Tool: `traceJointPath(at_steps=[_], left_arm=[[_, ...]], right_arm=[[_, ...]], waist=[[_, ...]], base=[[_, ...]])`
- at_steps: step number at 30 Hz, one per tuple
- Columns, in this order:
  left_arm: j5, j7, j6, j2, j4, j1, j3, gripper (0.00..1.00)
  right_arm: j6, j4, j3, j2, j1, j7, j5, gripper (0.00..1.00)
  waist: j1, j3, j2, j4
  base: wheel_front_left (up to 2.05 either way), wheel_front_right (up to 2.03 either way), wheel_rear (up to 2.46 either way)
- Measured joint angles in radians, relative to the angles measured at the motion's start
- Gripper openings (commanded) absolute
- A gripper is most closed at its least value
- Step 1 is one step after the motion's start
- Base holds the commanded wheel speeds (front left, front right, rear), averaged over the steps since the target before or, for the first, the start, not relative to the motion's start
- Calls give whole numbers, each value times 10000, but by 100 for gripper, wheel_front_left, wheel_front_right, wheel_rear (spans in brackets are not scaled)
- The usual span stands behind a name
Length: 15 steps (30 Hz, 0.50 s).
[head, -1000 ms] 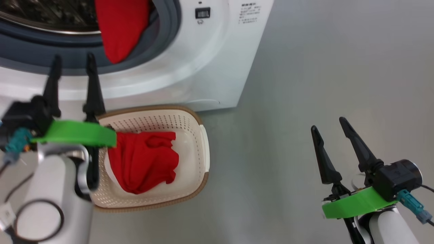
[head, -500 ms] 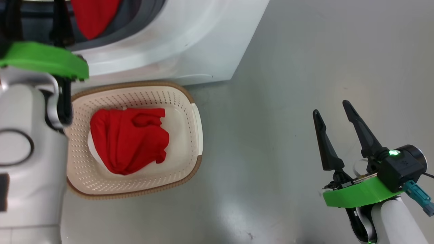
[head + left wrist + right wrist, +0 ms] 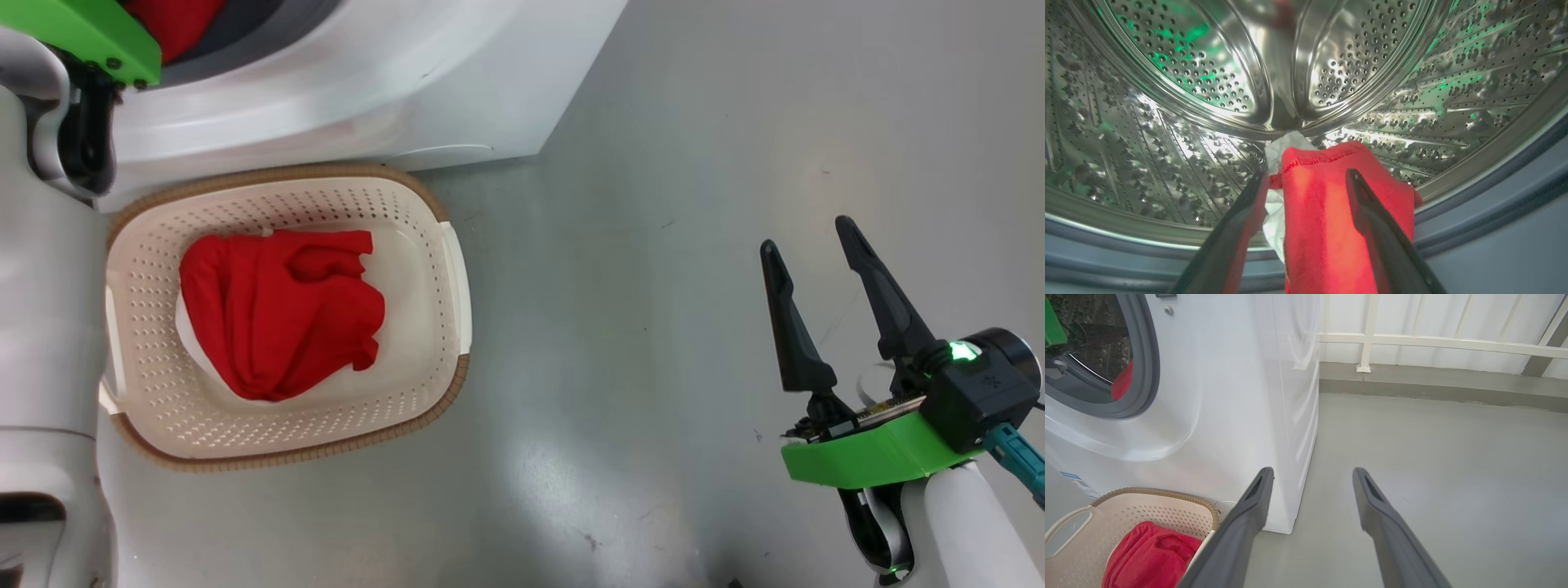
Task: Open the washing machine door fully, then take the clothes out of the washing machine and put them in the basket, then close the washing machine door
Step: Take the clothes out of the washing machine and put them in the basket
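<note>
**One piece binned, the next not yet gripped**

Head view: the cream-white perforated plastic basket [image 3: 447, 384] with a brown woven-look rim stands on the grey floor [image 3: 653, 269]. It sits at the foot of the big white front-loading washing machine [image 3: 367, 90], well to the left of the right claw [image 3: 807, 233]. A crumpled bright red fabric garment [image 3: 277, 314] lies inside it. The right claw is released, its two dark fingers apart over bare floor with nothing between them. The pale left forearm [image 3: 49, 327] rises past the basket toward the machine's opening.

Left wrist view: the left claw [image 3: 1306, 173] is at the mouth of the perforated steel drum [image 3: 1167, 134], fingers spread wide and gripping nothing. A second red garment with a white part [image 3: 1318, 220] drapes over the grey rubber ring [image 3: 1494, 212], straight ahead between the fingers and partly under one of them.

Right wrist view: the machine's corner stands ahead and left of the right claw, with the basket lower left.

Likely trouble: clenching here may catch only the top fold, so the cloth could slip free on the way out. A trailing end could drag on the rubber ring or fall short of the basket. Pushed lower, a fingertip might dig into the ring. The forearm, close to the rim, could nudge the basket aside.
</note>
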Motion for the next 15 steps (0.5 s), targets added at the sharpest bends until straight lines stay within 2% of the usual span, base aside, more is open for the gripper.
traceJointPath(at_steps=[15], left_arm=[[42,1526,-186,322,1964,-692,-884,100]], right_arm=[[0,-213,343,0,-177,0,61,100]], waist=[[0,243,0,-356]], base=[[0,0,0]])
